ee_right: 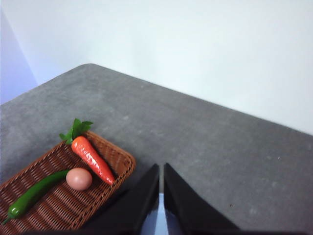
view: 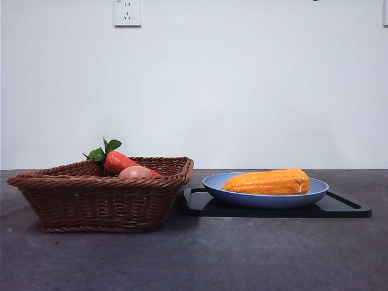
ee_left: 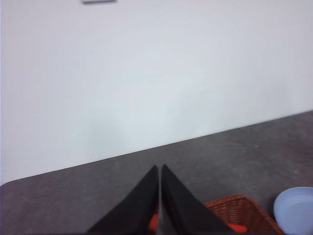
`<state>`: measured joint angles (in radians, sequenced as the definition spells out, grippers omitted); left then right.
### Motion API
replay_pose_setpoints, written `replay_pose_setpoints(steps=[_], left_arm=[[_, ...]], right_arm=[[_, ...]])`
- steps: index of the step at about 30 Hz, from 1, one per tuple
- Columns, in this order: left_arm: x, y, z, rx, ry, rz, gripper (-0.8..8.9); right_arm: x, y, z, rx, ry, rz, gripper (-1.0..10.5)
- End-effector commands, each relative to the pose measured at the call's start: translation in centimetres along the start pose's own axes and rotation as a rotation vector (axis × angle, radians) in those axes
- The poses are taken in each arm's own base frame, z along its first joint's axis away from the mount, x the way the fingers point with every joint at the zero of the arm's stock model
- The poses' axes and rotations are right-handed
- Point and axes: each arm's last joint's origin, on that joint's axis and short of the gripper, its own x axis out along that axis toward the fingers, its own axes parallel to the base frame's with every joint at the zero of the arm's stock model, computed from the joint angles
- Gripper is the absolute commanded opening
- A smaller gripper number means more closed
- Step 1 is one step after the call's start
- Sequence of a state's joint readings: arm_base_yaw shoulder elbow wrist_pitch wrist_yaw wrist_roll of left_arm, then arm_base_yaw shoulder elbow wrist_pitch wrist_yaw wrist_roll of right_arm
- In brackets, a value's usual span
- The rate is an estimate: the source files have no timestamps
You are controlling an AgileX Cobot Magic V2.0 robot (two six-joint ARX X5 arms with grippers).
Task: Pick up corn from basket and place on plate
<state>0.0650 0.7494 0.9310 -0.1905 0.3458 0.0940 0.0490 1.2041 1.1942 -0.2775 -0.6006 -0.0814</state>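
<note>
One bumpy orange-yellow corn cob (view: 270,182) lies on the smooth blue plate (view: 315,193) beside the woven wicker basket (view: 97,203); both grippers' jaws (left (ee_left: 160,169), right (ee_right: 161,169)) are pressed together.

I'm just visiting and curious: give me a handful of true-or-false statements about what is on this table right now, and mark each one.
1. The corn lies on the blue plate. True.
2. The plate sits straight on the table. False: it rests on a black tray.
3. The basket holds a carrot. True.
4. A green pepper lies in the basket. True.
5. The right gripper holds the corn. False: its jaws are shut on nothing.
6. The basket holds two eggs. False: one egg.
</note>
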Motion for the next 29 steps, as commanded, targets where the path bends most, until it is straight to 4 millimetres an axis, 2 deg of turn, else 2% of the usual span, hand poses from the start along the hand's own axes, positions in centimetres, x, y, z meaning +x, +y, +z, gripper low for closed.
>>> replay_pose_setpoints(steps=[1,9,19,23,29], left_arm=[[-0.9,-0.3,-3.0,-0.008,-0.011,0.040,0.08],[-3.3,-1.6,-10.2,-0.060,0.029,0.115,0.08],[-4.7,-2.8,-18.8,-0.118,0.101,0.128,0.08],[-5.0,-3.0,-20.9,-0.140,0.102,0.139,0.08],[-5.5,-3.2,-22.3,-0.152,0.118,0.147,0.08]], right_arm=[[0.0,-0.2,0.5,-0.018,-0.019,-0.005,0.0],[0.0,-0.2,0.5,-0.018,-0.019,-0.006,0.0],[0.0,-0.2,0.5,-0.018,-0.019,-0.006,0.0],[0.0,-0.2,0.5,-0.018,-0.019,-0.006,0.0],[0.0,-0.2,0.5,-0.018,-0.019,-0.006,0.0]])
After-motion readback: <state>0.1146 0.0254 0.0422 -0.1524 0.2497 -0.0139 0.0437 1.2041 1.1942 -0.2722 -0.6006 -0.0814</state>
